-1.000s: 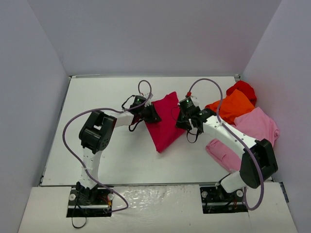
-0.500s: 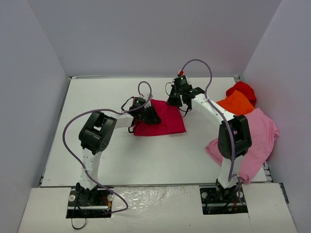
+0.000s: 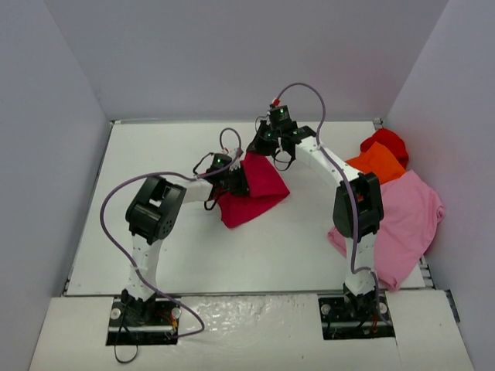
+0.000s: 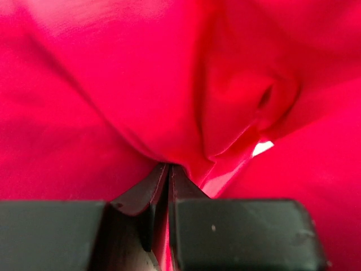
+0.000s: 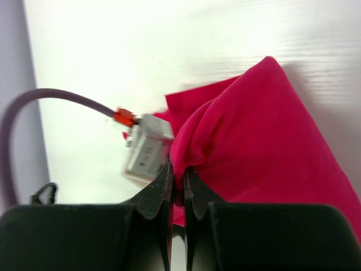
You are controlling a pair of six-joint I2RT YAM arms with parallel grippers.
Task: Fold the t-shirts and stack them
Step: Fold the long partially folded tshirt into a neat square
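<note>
The crimson-magenta t-shirt (image 3: 259, 185) lies bunched and partly folded in the middle of the table, held between both grippers. My left gripper (image 3: 238, 182) is shut on its left edge; in the left wrist view the cloth (image 4: 169, 84) fills the frame and runs into the closed fingertips (image 4: 169, 167). My right gripper (image 3: 261, 145) is shut on a pinched fold at the shirt's far edge (image 5: 265, 130), with its tips (image 5: 178, 170) just behind the left gripper. The orange (image 3: 377, 161), red (image 3: 387, 141) and light pink (image 3: 406, 216) t-shirts lie heaped at the right.
The right arm stretches far forward over the table (image 3: 155, 147), across the pink shirt. The left arm's wrist camera box (image 5: 148, 148) and purple cable (image 5: 51, 99) sit close beside the right fingers. Grey walls enclose the table on three sides.
My right gripper has swung from the shirt's right side to the back and left, carrying its edge over towards the left gripper. The shirt has gone from hanging spread to bunched and folded over.
</note>
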